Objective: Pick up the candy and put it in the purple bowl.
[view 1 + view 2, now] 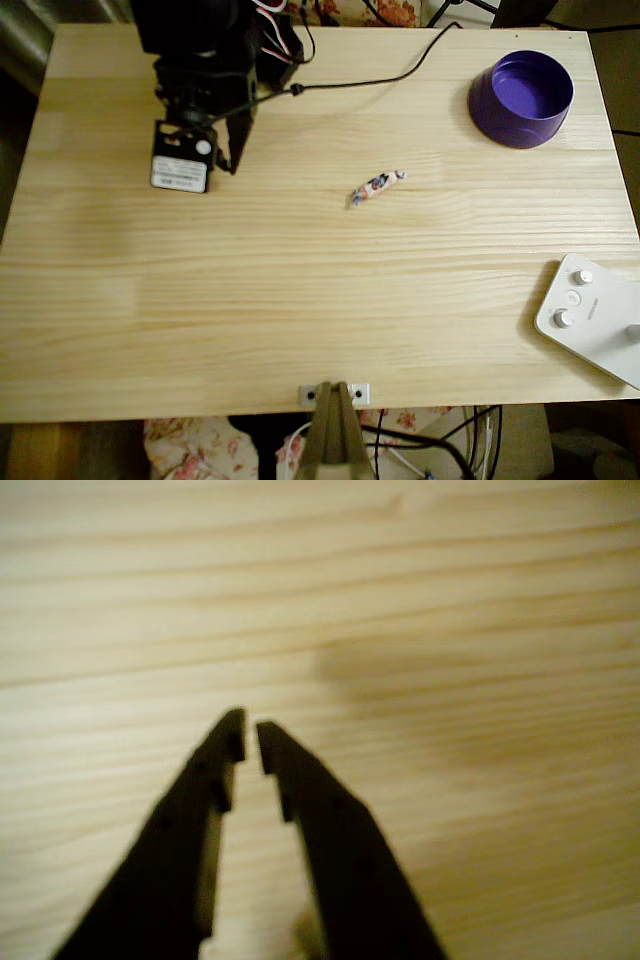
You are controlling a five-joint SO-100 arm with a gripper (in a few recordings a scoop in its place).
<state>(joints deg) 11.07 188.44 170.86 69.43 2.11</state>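
Note:
The candy (378, 186), a tiny wrapped sweet with twisted ends, lies flat on the wooden table (300, 300) near its middle. The purple bowl (521, 98) stands upright at the far right corner, with nothing showing inside it. My black gripper (231, 160) hangs over the far left part of the table, well to the left of the candy and far from the bowl. In the wrist view the gripper (250, 738) points at bare wood, its two dark fingers drawn together to a narrow slit with nothing between them.
A white device with knobs (595, 318) lies at the right edge near the front. A black cable (380, 75) runs across the far side of the table from the arm. A small bracket (335, 393) sits at the front edge.

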